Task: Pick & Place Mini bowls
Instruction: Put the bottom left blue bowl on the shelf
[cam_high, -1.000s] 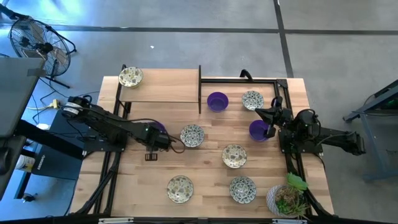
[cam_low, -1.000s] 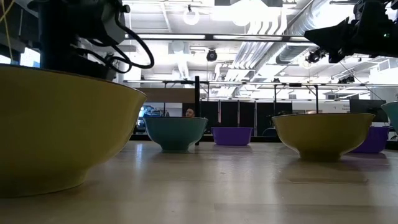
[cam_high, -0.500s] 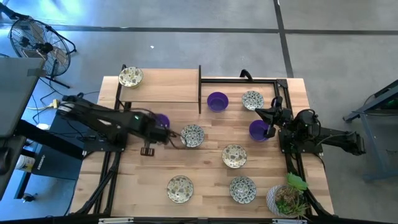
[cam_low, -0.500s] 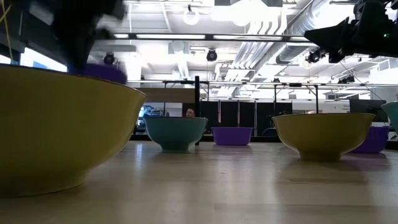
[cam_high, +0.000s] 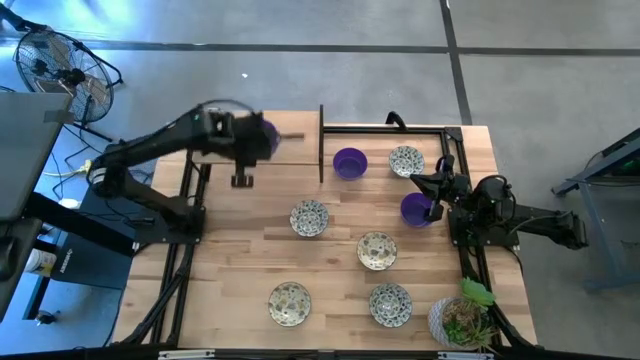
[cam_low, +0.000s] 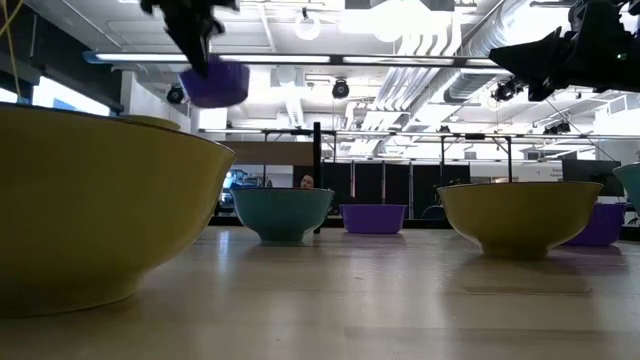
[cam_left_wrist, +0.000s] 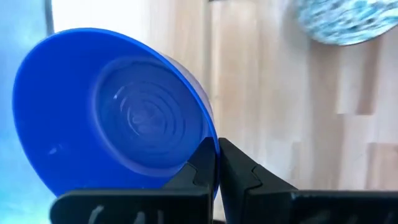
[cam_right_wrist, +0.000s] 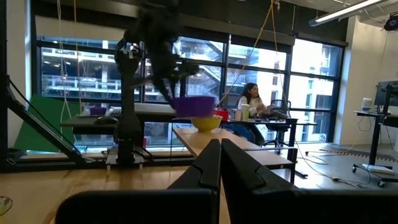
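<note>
I see my left gripper (cam_high: 262, 137) pinching the rim of a purple mini bowl (cam_high: 258, 137), lifted well above the surface (cam_high: 250, 250) near its far-left part, just beside the black upright divider (cam_high: 321, 140) and close to the far edge, where a patterned bowl (cam_high: 211, 123) lies. Below and toward me the wood is open around the patterned bowls (cam_high: 309, 217), which stand well apart. My right gripper (cam_high: 430, 186) hangs with fingers pressed together and nothing in them, above the right side next to another purple bowl (cam_high: 415, 209).
</note>
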